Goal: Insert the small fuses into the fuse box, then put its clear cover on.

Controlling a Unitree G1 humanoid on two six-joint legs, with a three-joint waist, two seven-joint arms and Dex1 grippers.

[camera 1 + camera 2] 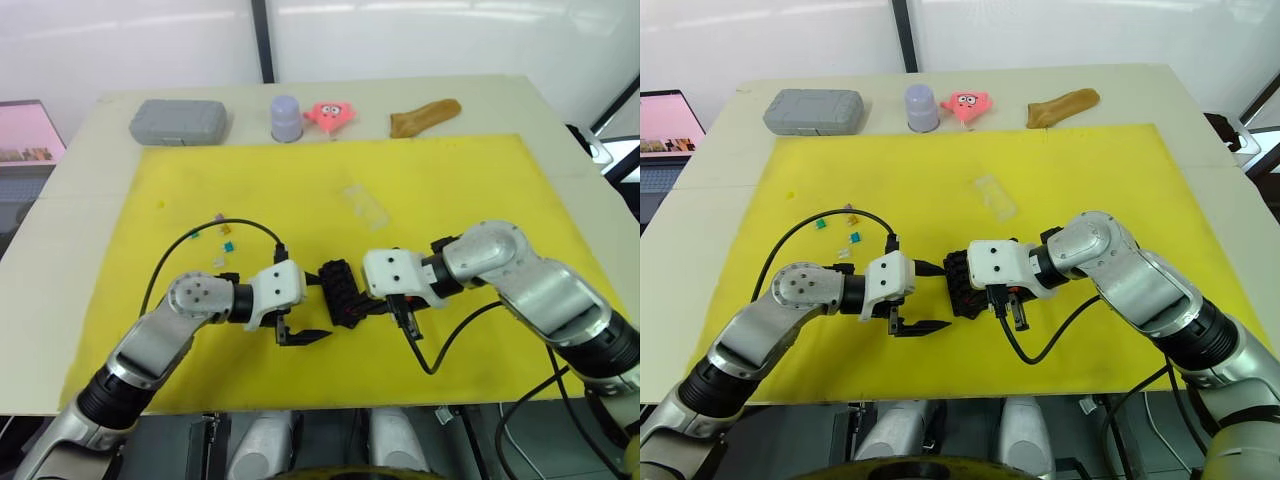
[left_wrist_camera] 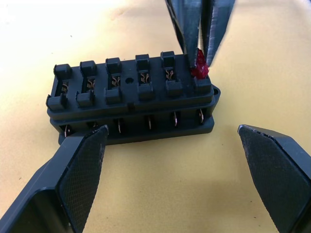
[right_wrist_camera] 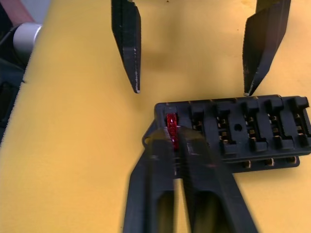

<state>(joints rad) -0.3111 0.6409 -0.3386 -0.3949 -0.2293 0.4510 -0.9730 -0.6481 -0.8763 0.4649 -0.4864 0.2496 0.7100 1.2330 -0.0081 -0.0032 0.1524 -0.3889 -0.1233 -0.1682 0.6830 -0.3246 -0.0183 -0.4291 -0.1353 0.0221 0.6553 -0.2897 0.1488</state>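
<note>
- A grey case (image 1: 178, 121) sits at the far left of the table's (image 1: 80, 190) back edge, off the yellow mat (image 1: 450, 190).
- Loose small fuses (image 1: 222, 243) lie scattered on the mat's left part, behind the left arm and well apart from the fuse box.
- The left gripper (image 1: 301, 337) hovers low over the mat just left of the fuse box, its two black fingers (image 2: 80, 167) spread wide apart and holding nothing. In the left wrist view they frame the box's long side without touching it.
- A lilac cup (image 1: 286, 117) and a pink toy (image 1: 333, 114) stand side by side at the middle of the table's back edge.
- The fuse box (image 1: 339, 291) lies on the mat a little nearer its front edge than its back edge, between the two grippers. Its rows of slots face up, and most look unfilled, with metal contacts showing.
- A red fuse (image 2: 199, 69) stands in the slot at one end of the box.
- The clear cover (image 1: 365, 204) lies flat on the mat behind the box, near the mat's middle and well apart from both grippers.
- The right gripper (image 3: 176, 141) presses down at the box's end, its fingers pinched together on the red fuse.
- A brown object (image 1: 424, 116) lies at the table's back edge, right of the pink toy.
</note>
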